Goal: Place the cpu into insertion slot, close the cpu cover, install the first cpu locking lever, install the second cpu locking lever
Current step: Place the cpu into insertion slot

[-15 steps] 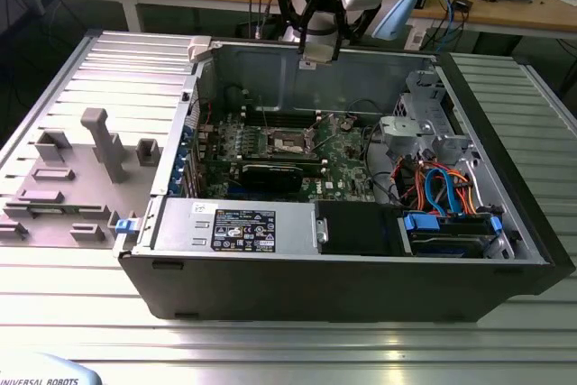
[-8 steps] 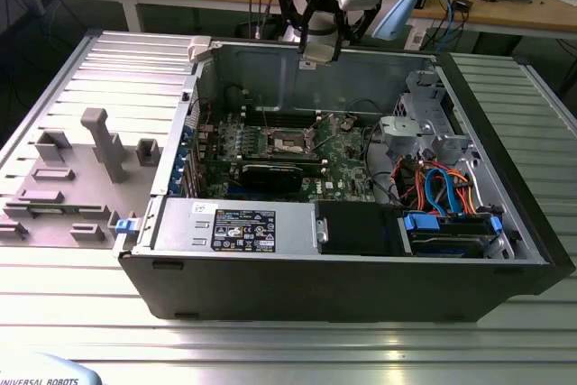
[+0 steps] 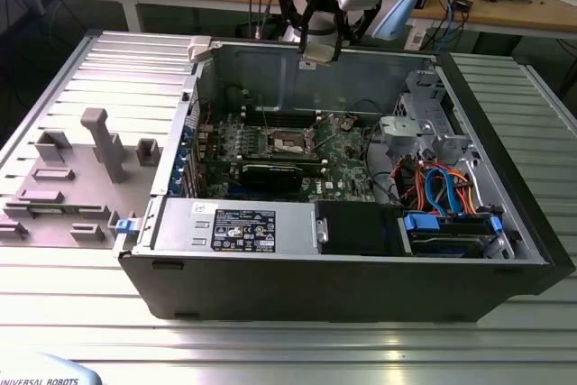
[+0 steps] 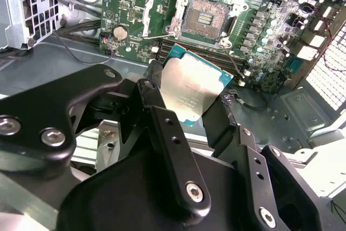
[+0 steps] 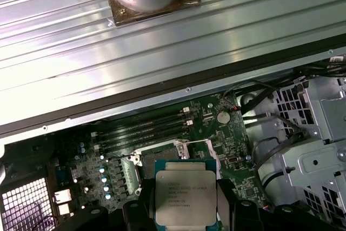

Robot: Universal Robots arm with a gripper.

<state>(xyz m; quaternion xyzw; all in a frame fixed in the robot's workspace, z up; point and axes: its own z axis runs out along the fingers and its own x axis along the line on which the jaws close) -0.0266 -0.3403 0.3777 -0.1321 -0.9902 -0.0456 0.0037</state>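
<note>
While the insertion slot (image 4: 208,17) lies uncovered, the tool (image 4: 189,100) grips the cpu (image 4: 192,82) by its edges.

Print on three things, little of it legible

A black label (image 3: 243,227) of small white print sits on the power supply (image 3: 293,223), too small to read. Faint engraved lines cross the cpu (image 5: 185,201) top in the first wrist view, unreadable. Dark capitals mark a grey base (image 3: 45,374) at the exterior view's lower left.

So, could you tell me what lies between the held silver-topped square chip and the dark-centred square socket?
In the second wrist view, only air over green board separates cpu from insertion slot.
</note>
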